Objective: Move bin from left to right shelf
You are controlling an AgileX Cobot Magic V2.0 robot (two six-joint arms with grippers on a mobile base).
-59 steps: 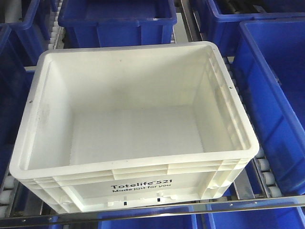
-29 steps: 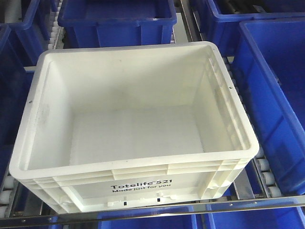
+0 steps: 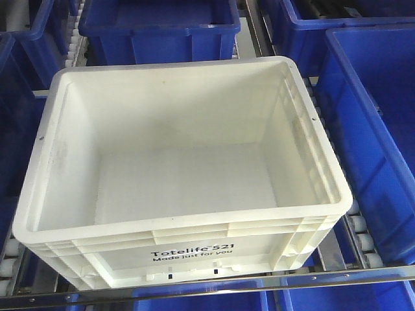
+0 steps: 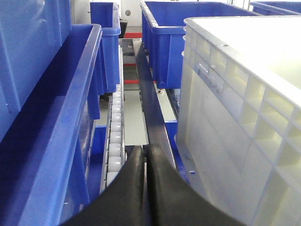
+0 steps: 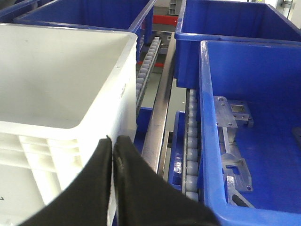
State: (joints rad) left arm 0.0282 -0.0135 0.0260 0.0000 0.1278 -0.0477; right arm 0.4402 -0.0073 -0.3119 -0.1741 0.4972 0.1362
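With both the left gripper (image 4: 145,157) and right gripper (image 5: 113,150) pressed together on nothing, the bin (image 3: 181,168) sits between them (empty, on rollers), so unequal side pressure could skew it against a blue bin (image 5: 254,132).

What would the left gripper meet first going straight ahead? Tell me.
Probably nothing near: the shut left gripper points down the gap between the large white plastic tote and the blue plastic bin; depth is unclear.

A warehouse: roller-track shelving (image 4: 114,136) packed with blue bins (image 3: 159,26).
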